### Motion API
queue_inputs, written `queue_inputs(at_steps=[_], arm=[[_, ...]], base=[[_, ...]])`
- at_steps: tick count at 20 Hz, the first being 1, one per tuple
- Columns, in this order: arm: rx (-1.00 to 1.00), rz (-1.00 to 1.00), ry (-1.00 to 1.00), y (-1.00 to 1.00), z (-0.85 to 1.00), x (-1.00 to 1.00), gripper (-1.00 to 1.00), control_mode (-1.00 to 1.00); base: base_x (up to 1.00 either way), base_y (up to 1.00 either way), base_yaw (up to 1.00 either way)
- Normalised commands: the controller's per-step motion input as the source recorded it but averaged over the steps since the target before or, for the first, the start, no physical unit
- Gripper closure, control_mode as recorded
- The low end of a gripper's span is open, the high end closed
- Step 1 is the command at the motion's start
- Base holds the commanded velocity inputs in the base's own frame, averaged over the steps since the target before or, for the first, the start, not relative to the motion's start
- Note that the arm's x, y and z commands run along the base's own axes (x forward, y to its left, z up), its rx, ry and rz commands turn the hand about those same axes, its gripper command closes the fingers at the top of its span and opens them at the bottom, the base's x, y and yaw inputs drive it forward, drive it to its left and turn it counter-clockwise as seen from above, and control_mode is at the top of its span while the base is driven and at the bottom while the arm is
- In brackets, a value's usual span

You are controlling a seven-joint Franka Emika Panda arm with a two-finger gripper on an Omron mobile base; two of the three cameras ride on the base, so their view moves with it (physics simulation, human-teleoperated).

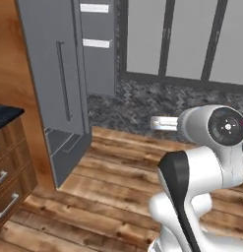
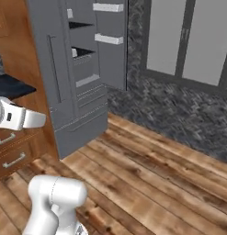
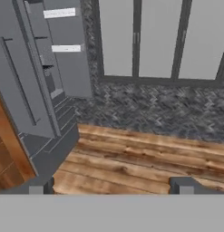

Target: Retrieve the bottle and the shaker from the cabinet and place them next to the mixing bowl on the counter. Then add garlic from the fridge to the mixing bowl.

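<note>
Hand view: grey fridge (image 3: 27,90), doors open.

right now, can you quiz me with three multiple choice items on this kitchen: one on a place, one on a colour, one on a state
1. Where is the tall grey fridge in the right base view?
A. left
B. right
C. bottom centre

2. What colour is the plank floor?
A. white
B. brown wood
C. green

3. How does the fridge's upper door stand?
A. shut
B. swung open
C. missing

Answers: 1 A, it fills the left part beside the wooden drawers. 2 B, brown boards run across the room. 3 B, the shelves inside and the white door bins show.
</note>
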Motion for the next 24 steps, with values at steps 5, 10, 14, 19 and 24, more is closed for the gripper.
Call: queue_inputs(at_steps=[5, 10, 14, 19, 24], arm=[[0.00, 0.00, 0.00, 0.00, 0.00, 0.00, -1.00, 1.00], [0.00, 0.00, 0.00, 0.00, 0.00, 0.00, -1.00, 1.00], [0.00, 0.00, 0.00, 0.00, 0.00, 0.00, -1.00, 1.00], [0.00, 0.00, 0.00, 0.00, 0.00, 0.00, -1.00, 1.00], [0.00, 0.00, 0.00, 0.00, 0.00, 0.00, -1.00, 1.00]], base=[[0.99, -0.99, 0.43], [0.87, -1.00, 0.42], [0.81, -1.00, 0.44], [0.76, -1.00, 0.44], [0.78, -0.98, 0.51]])
